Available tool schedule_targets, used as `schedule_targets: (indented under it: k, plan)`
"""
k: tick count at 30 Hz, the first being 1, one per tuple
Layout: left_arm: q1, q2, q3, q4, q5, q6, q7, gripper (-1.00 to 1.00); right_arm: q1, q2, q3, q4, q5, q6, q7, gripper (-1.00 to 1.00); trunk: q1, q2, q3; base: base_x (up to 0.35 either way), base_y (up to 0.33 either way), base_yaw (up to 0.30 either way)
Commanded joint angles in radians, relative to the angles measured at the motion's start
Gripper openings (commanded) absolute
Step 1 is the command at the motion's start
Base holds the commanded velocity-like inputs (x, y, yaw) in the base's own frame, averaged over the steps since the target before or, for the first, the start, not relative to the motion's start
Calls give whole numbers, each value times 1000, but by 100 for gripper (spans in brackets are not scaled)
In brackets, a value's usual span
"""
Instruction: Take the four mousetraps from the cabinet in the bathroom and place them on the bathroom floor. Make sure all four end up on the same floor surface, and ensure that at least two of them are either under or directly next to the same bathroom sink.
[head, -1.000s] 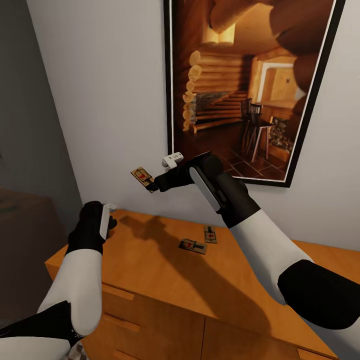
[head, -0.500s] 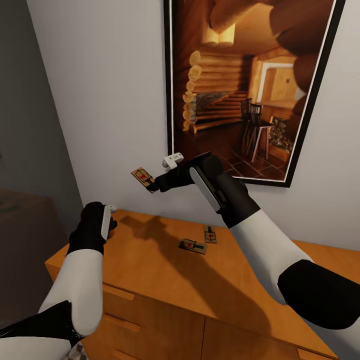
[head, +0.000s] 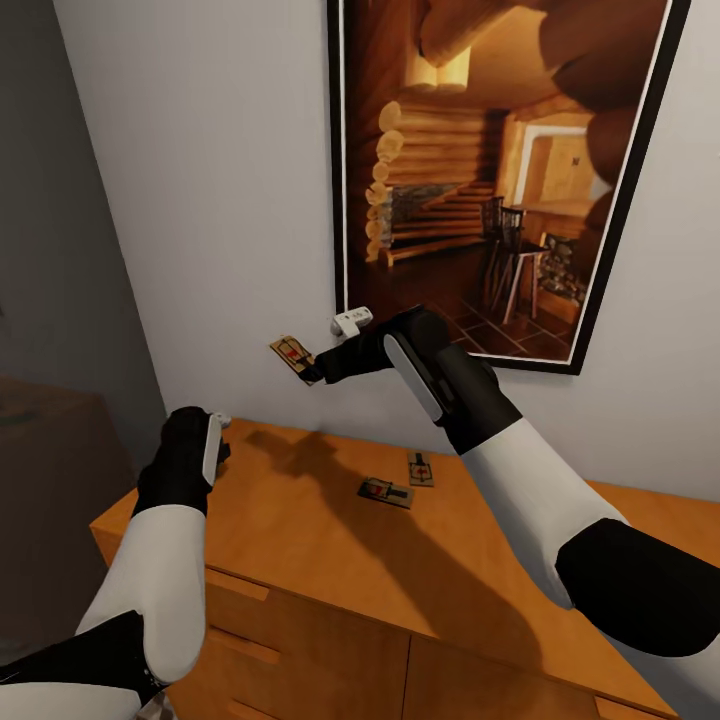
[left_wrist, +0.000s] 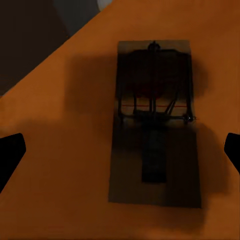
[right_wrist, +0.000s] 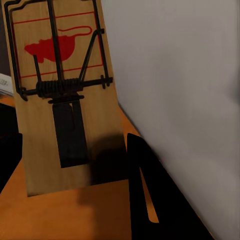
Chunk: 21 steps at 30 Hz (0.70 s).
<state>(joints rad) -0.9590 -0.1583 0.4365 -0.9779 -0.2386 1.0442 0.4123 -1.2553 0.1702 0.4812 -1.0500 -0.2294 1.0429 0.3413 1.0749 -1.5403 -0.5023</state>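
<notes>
Orange-brown cabinet (head: 300, 540) fills the lower frame; two mousetraps (head: 386, 491) lie at centre. Right claw (head: 312, 372) grips a third mousetrap (head: 291, 354) above. Left claw (head: 222, 425), open, hovers over a fourth mousetrap (left_wrist: 154, 125).

Your right wrist camera looks straight onto a mousetrap (right_wrist: 60, 100), a tan wooden board seen face-on and held up off the surface. Its printed red mouse mark sits at the far end, framed by thin red lines, with the dark wire bar and coiled spring across the middle and a black metal plate running toward the near end. One black finger (right_wrist: 150, 195) of your jaws stands just beside the board's near corner. Behind it lies the orange-brown cabinet (right_wrist: 75, 215) top, and a pale grey wall (right_wrist: 185, 90) rises alongside.
</notes>
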Motion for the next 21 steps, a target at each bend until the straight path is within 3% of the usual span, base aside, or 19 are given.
schedule_targets:
  k: [1,11,17,21]
  plan:
    - [0,-1,2,-7,-1,3,0,100,-1,0,0,0,-2,4,1,-100,0,-1,-1,0,0,0]
    - [3,5,-47,-63,10,3,1,100,-1,-3,-41,-1,1,4,-24,-100,0,-1,-1,0,0,0]
    - [3,8,-81,-53,28,3,-3,100,-1,-3,-64,-2,2,4,-32,-100,0,-1,-1,0,0,0]
    - [0,24,-103,-33,51,3,-5,100,-1,-3,-65,-2,2,4,-34,-100,0,-1,-1,0,0,0]
